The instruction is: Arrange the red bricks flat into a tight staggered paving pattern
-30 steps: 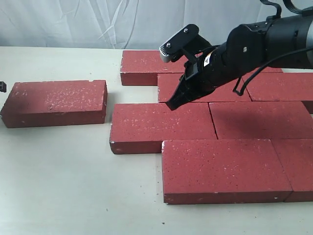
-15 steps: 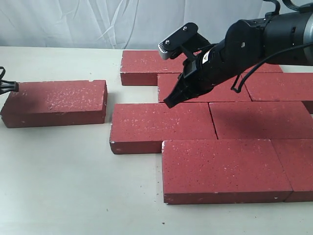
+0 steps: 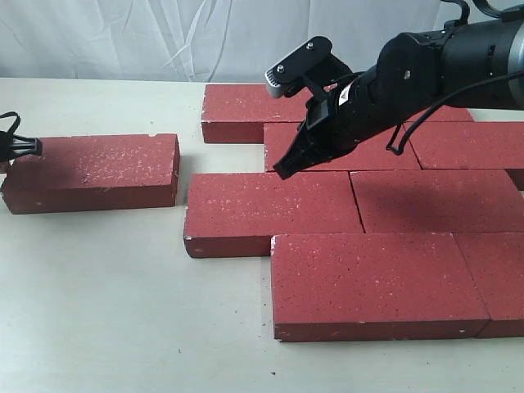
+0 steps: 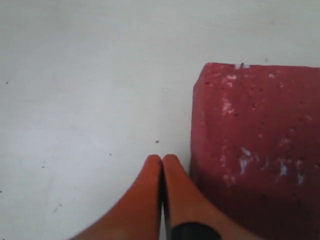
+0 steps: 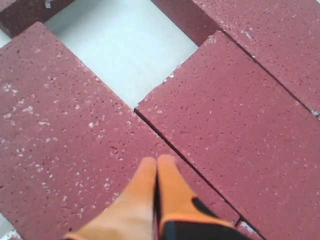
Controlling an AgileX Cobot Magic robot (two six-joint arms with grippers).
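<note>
My left claw (image 4: 161,161), fingers pressed together and holding nothing, lies low over the table (image 4: 75,75), just beside the short end of the lone brick (image 4: 255,150). Whether it touches cannot be told. In the exterior view this claw (image 3: 34,146) has come in from the left edge: a second ago only a sliver of it showed there, and now its tip is at the brick's far left corner. The lone brick (image 3: 94,172) lies flat, apart from the others, its right end where it was.

My right claw (image 5: 156,162) is likewise closed and empty, its tips over the seam between two of the paved bricks (image 5: 240,115). In the exterior view it (image 3: 282,170) points down and left at the joint between the second and third rows, a little higher than a second ago and unchanged in the last half second. The right arm (image 3: 426,74) slopes down from the upper right edge, with its wrist camera (image 3: 299,70) on top. The paved bricks (image 3: 372,282) lie flat in four staggered rows on the right of the table.
</note>
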